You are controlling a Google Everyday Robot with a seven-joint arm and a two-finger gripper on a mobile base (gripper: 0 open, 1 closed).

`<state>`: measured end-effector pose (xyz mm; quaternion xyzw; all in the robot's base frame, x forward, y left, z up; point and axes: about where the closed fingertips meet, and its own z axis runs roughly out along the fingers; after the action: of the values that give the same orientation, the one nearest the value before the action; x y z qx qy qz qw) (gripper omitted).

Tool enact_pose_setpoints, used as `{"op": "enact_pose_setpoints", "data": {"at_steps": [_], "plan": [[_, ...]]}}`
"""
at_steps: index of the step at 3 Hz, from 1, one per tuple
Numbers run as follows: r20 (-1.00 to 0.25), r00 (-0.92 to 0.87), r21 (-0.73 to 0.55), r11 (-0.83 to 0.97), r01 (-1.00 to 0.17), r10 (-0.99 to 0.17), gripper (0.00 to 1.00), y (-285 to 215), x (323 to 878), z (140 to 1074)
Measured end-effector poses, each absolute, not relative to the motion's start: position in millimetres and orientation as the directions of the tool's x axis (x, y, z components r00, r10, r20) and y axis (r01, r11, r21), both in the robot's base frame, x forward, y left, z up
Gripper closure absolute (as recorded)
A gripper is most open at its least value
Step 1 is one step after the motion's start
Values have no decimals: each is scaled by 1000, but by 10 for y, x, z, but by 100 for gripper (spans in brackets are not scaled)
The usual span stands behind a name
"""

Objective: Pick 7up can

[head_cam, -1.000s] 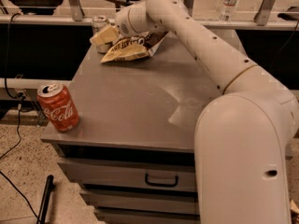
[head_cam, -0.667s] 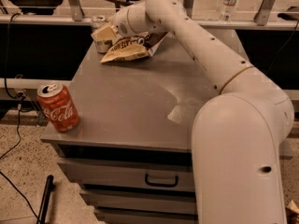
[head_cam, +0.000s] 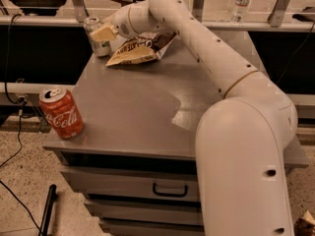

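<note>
The 7up can (head_cam: pixel 97 39), pale silver-green with a silver top, stands upright at the far left corner of the grey cabinet top (head_cam: pixel 142 112). My gripper (head_cam: pixel 102 33) reaches across from the right and is right at the can, with a pale finger (head_cam: pixel 104 33) lying over the can's front. The can's label is partly covered by that finger.
A red Coca-Cola can (head_cam: pixel 61 113) stands at the near left corner. A chip bag (head_cam: pixel 140 47) lies just right of the 7up can, under my arm. A water bottle (head_cam: pixel 241 3) stands on the far ledge. Drawers (head_cam: pixel 170 190) face front below.
My gripper has moved slightly left at the 7up can. The Coca-Cola can has not moved.
</note>
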<state>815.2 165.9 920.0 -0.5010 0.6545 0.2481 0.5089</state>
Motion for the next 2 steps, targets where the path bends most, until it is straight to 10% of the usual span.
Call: {"op": "enact_pose_setpoints", "data": {"at_steps": [2], "plan": [[-922,15,-167,363,-917,-386,100,1467,8009,9423]]}}
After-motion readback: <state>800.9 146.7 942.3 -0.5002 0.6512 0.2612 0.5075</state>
